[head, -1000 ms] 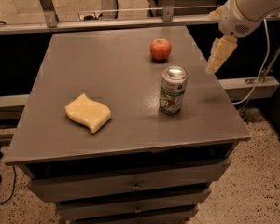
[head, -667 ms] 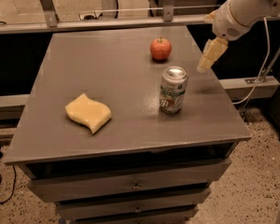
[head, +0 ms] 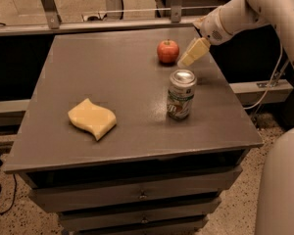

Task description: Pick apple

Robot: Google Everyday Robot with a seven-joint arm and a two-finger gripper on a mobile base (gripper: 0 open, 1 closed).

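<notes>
The red-orange apple (head: 167, 51) with a short stem stands on the grey tabletop (head: 112, 72) at the far right. My gripper (head: 192, 54) hangs above the table just to the right of the apple, close to it but not touching, its pale fingers pointing down and to the left. The white arm reaches in from the upper right.
A silver-topped green-and-white can (head: 181, 94) stands upright in front of the apple and just below the gripper. A wavy yellow sponge (head: 91, 118) lies at the front left. The table has drawers beneath; a metal rail (head: 108, 24) runs behind it.
My gripper has moved left and down across the table's right edge, from well right of the apple to right beside it. Apple, can and sponge have not moved.
</notes>
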